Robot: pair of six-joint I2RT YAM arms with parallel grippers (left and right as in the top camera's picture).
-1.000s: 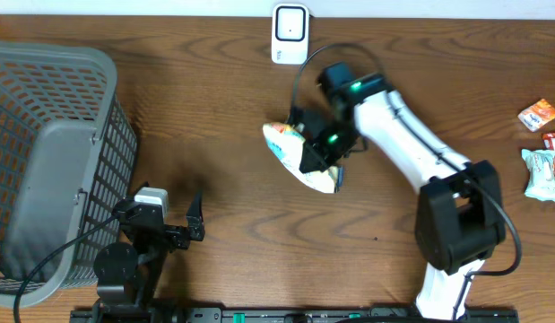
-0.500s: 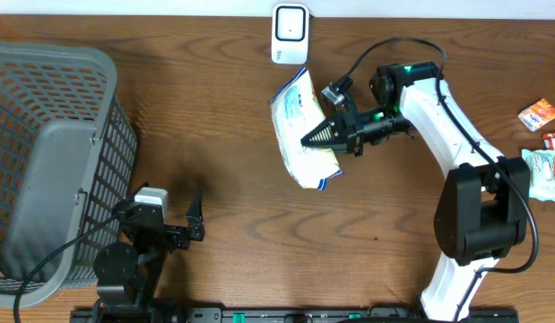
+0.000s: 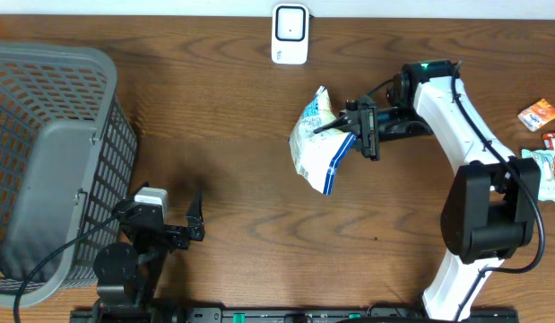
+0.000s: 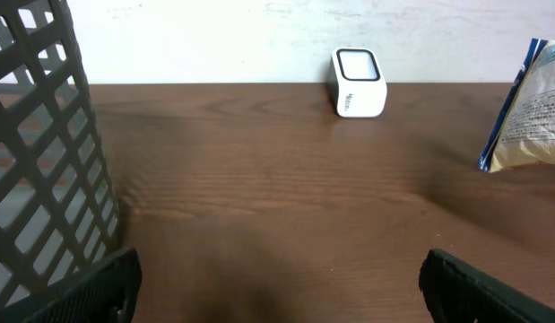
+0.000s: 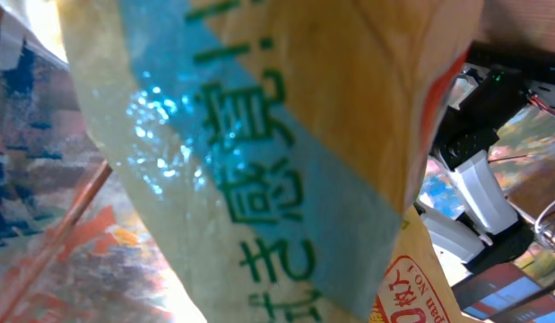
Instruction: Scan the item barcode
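Grey basket [image 3: 53, 58] left, white scanner [image 3: 290, 34] beyond bag [image 3: 315, 148], packets [image 3: 543, 175] far right

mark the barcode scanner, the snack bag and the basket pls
barcode scanner [image 3: 290, 34]: overhead view, middle of its white face.
snack bag [image 3: 313, 144]: overhead view, middle of the pale printed panel.
basket [image 3: 62, 56]: overhead view, grey rim along its far edge.
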